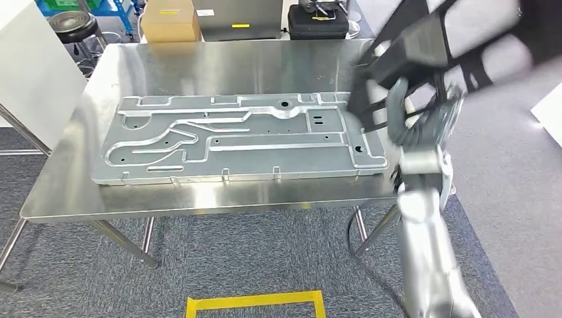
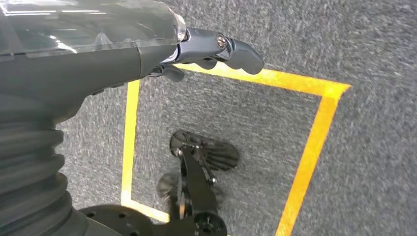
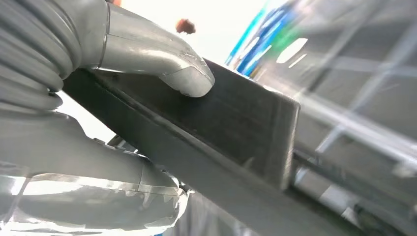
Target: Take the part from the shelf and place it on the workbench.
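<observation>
While the right hand (image 1: 414, 126) grips the dark frame-like part (image 1: 424, 50) up over the workbench's (image 1: 199, 199) right end — the left hand (image 2: 216, 49) hanging idle, fingers curled — it's carrying, and lowering beside the metal panel (image 1: 232, 136) comes next.

No legible text, brand, number or sign anywhere; only white and yellow labels on the boxes behind the workbench (image 1: 199, 199), too small to read.
</observation>
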`<state>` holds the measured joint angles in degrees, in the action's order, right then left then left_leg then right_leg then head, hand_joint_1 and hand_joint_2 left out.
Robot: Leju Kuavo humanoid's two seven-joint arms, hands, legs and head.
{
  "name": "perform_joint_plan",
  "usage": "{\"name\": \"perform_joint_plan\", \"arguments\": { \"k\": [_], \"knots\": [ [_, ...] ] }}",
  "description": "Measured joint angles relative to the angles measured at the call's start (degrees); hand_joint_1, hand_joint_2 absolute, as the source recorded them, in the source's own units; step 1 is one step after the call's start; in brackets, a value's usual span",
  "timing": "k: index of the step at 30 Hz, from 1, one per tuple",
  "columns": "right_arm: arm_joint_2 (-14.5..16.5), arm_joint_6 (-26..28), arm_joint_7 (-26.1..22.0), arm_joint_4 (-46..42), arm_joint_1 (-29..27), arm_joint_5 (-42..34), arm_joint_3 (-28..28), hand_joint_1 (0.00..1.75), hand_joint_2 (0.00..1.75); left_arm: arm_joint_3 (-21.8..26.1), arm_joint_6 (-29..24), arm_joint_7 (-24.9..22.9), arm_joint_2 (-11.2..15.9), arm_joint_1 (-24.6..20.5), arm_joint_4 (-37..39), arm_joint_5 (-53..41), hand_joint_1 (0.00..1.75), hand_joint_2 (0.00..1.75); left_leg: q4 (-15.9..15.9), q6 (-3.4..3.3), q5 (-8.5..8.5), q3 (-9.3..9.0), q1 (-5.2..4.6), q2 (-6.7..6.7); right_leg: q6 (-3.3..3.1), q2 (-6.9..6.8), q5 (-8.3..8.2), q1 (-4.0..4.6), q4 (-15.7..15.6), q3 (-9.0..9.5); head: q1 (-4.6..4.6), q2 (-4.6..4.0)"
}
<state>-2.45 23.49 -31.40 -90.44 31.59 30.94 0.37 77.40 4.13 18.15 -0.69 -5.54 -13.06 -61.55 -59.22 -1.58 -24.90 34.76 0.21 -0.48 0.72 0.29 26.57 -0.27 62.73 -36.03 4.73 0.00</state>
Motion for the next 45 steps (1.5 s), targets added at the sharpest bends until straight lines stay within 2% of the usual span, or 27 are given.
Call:
{"name": "perform_joint_plan", "arguments": {
  "k": [2,4,6,7,9,11,12,13,15,16,17,21,23,25,26,27,28,29,31,33,35,37,39,41,42,43,45],
  "knots": [
    [-1.63,5.74,4.17,8.33,5.40,9.49,-1.26,1.75,1.75,-0.36,0.10,0.19,-0.03,0.01,0.01,-0.35,0.00,1.75,0.06,0.39,0.01,0.17,-0.09,-0.15,-0.58,-0.01,-1.15,0.36,-3.52,1.08,0.00,0.00],
    [-3.20,9.55,8.52,15.82,9.60,18.75,-1.49,1.75,1.75,-0.69,0.12,0.32,0.07,0.00,0.01,-0.63,0.00,1.75,0.20,0.97,0.02,0.28,-0.10,-0.17,-0.83,-0.01,-1.29,0.28,-4.10,1.23,0.01,0.00],
    [-4.26,10.65,13.14,22.21,12.91,27.98,-1.09,1.75,1.75,-1.11,0.15,0.45,0.19,-0.01,0.01,-0.78,0.00,1.75,-1.17,1.55,-0.94,0.80,-0.13,-0.07,-1.25,-0.13,-1.58,-0.09,-4.96,1.79,0.00,0.00],
    [-4.52,10.23,16.03,25.36,14.61,33.38,-0.37,1.75,1.75,-1.29,0.20,0.57,0.25,0.00,0.01,-0.83,0.00,1.75,-3.40,1.82,-2.14,1.82,-0.10,-0.01,-1.46,-0.19,-1.69,-0.29,-5.32,2.08,0.00,0.00],
    [-4.73,8.43,21.29,31.75,17.88,44.14,2.10,1.75,1.75,-1.54,0.36,0.91,0.28,0.02,0.01,-0.94,0.00,1.75,-10.58,2.29,-5.15,5.40,0.18,0.04,-1.79,-0.13,-1.58,-0.24,-5.41,2.29,0.00,0.00],
    [-4.37,6.00,23.64,37.92,20.18,51.78,5.47,1.75,1.75,-1.69,0.61,1.49,0.34,0.00,0.01,-1.12,0.00,1.75,-15.42,2.68,-5.90,8.37,0.41,0.06,-1.87,-0.01,-1.33,-0.20,-5.36,2.52,0.00,0.00],
    [-3.93,4.67,24.00,40.92,21.06,54.43,7.32,1.75,1.75,-1.77,0.74,1.88,0.36,-0.01,0.01,-1.23,0.00,1.75,-14.81,2.80,-4.69,8.43,0.49,0.08,-1.82,0.03,-1.14,-0.20,-5.31,2.73,-0.01,0.00],
    [-3.34,3.28,24.18,43.82,21.86,56.42,9.26,1.75,1.75,-1.88,0.84,2.28,0.42,-0.03,0.01,-1.37,0.00,1.75,-12.00,2.84,-2.58,7.40,0.54,0.11,-1.73,0.05,-0.89,-0.20,-5.22,3.00,0.00,0.00],
    [-1.85,0.42,24.00,49.04,23.19,58.44,13.20,1.75,1.75,-2.19,0.91,3.01,0.53,-0.20,0.01,-1.64,0.00,1.75,-3.99,2.61,1.38,3.93,0.51,0.21,-1.37,0.03,-0.26,-0.10,-4.93,3.37,-0.01,0.00],
    [-1.05,-0.90,23.63,51.50,23.74,58.71,15.21,1.75,1.75,-2.38,0.92,3.30,0.58,-0.36,0.01,-1.78,0.00,1.75,-1.24,2.37,2.27,2.71,0.44,0.22,-1.15,-0.01,-0.05,-0.02,-4.77,3.33,0.00,0.00],
    [-0.28,-2.04,23.06,53.80,24.11,58.80,17.10,1.75,1.75,-2.55,0.92,3.53,0.60,-0.51,0.01,-1.87,0.00,1.75,0.20,2.12,2.44,2.12,0.37,0.19,-0.91,-0.09,0.09,0.07,-4.67,3.23,-0.01,0.00],
    [2.43,-3.86,20.18,60.85,23.74,58.46,22.62,1.75,1.75,-2.99,0.81,3.99,0.61,-0.68,0.01,-1.77,0.00,1.75,0.91,1.10,2.04,1.76,0.53,0.00,0.03,-0.31,1.01,0.11,-3.87,2.83,-0.01,0.00],
    [3.57,-3.97,19.78,63.20,23.48,58.10,23.91,1.75,1.75,-3.02,0.71,4.18,0.61,-0.76,0.01,-1.53,0.00,1.75,1.24,0.61,1.96,1.40,0.73,0.03,0.58,-0.28,3.52,-0.05,0.99,0.49,-0.03,0.00],
    [4.35,-4.01,19.81,65.43,23.03,57.70,24.82,1.75,1.75,-3.02,0.54,4.37,0.61,-0.72,0.01,-1.28,0.00,1.75,1.24,0.32,1.72,1.19,0.72,0.02,0.96,-0.28,6.41,-0.14,8.98,-3.91,-0.02,0.00],
    [4.66,-4.02,19.86,66.41,22.64,57.54,25.19,1.75,1.75,-3.02,0.43,4.43,0.61,-0.62,0.01,-1.19,0.00,1.75,1.21,0.26,1.59,1.06,0.71,-0.02,1.05,-0.28,6.79,-0.18,11.66,-5.64,-0.02,0.00],
    [4.92,-4.03,19.94,67.29,22.21,57.35,25.52,1.75,1.75,-3.02,0.31,4.47,0.61,-0.49,0.01,-1.08,0.00,1.75,1.15,0.27,1.43,0.90,0.70,-0.07,1.03,-0.28,6.11,-0.20,12.33,-6.45,-0.02,0.00],
    [5.10,-4.02,20.04,67.92,21.86,57.10,25.74,1.75,1.75,-3.01,0.21,4.49,0.61,-0.38,0.01,-0.99,0.00,1.75,1.08,0.32,1.26,0.71,0.69,-0.12,0.91,-0.29,4.34,-0.21,10.53,-6.04,-0.01,0.00],
    [5.22,-3.99,20.13,68.37,21.64,56.77,25.87,1.75,1.75,-3.01,0.14,4.51,0.60,-0.32,0.01,-0.95,0.00,1.75,1.01,0.42,1.06,0.49,0.65,-0.17,0.67,-0.29,1.86,-0.18,6.71,-4.55,-0.01,0.00],
    [5.30,-3.83,20.27,69.06,21.50,55.94,25.98,0.87,0.87,-3.01,0.10,4.60,0.58,-0.30,0.01,-0.97,0.00,1.75,0.91,0.78,0.69,0.15,0.51,-0.18,0.03,-0.30,-1.71,0.08,-1.24,-1.12,-0.02,0.00],
    [5.31,-3.40,20.27,69.71,21.30,55.21,25.99,0.00,0.00,-3.02,0.07,4.72,0.58,-0.31,0.01,-1.18,0.00,1.75,0.96,1.30,0.51,0.03,0.41,-0.11,-0.46,-0.25,-2.44,0.44,-4.37,0.24,-0.02,0.00],
    [5.30,-2.84,20.25,70.31,20.93,54.71,25.98,0.00,0.00,-3.04,-0.02,4.83,0.59,-0.29,0.01,-1.46,0.00,1.75,1.21,1.89,0.47,-0.19,0.33,-0.03,-0.88,-0.18,-2.49,0.49,-4.61,0.37,-0.01,0.00],
    [5.27,-2.35,20.23,70.73,20.73,54.44,25.98,0.00,0.00,-3.08,-0.19,4.90,0.59,-0.25,0.01,-1.74,0.00,1.75,0.04,2.39,-0.59,0.04,0.32,0.06,-1.46,-0.18,-2.70,0.15,-5.23,0.89,0.00,0.00],
    [5.28,-1.89,20.17,71.08,20.54,54.30,25.97,0.00,0.00,-3.11,-0.38,4.89,0.61,-0.23,0.01,-1.92,0.00,1.75,-5.68,2.76,-3.81,2.51,0.47,0.14,-1.92,-0.19,-2.80,-0.06,-5.65,1.28,0.02,0.00],
    [5.31,-1.19,20.07,71.43,20.15,53.88,25.96,0.00,0.00,-3.13,-0.56,4.87,0.66,-0.16,0.01,-1.95,0.00,0.87,-13.07,3.07,-6.75,6.09,0.56,0.15,-2.11,-0.17,-2.73,0.02,-5.60,1.34,0.03,0.00],
    [5.31,-0.59,19.98,71.57,19.94,53.49,25.91,0.00,0.00,-3.13,-0.71,4.89,0.67,-0.08,0.01,-1.95,0.00,0.44,-14.77,3.18,-6.86,6.97,0.57,0.15,-2.13,-0.13,-2.68,0.06,-5.55,1.39,0.03,0.00],
    [5.31,0.35,19.76,71.66,19.79,53.01,25.82,0.00,0.00,-3.13,-0.86,4.92,0.67,-0.01,0.01,-1.95,0.00,0.00,-14.17,3.24,-5.85,6.75,0.59,0.16,-2.09,-0.07,-2.61,0.06,-5.47,1.44,0.03,0.00],
    [5.35,2.93,18.63,71.79,19.50,51.51,25.36,0.00,0.00,-3.14,-1.20,5.03,0.68,0.02,0.01,-1.95,0.00,0.00,-7.35,3.18,-2.02,3.50,0.68,0.17,-1.84,0.06,-2.34,0.06,-5.14,1.57,0.03,0.00]
  ]
}}
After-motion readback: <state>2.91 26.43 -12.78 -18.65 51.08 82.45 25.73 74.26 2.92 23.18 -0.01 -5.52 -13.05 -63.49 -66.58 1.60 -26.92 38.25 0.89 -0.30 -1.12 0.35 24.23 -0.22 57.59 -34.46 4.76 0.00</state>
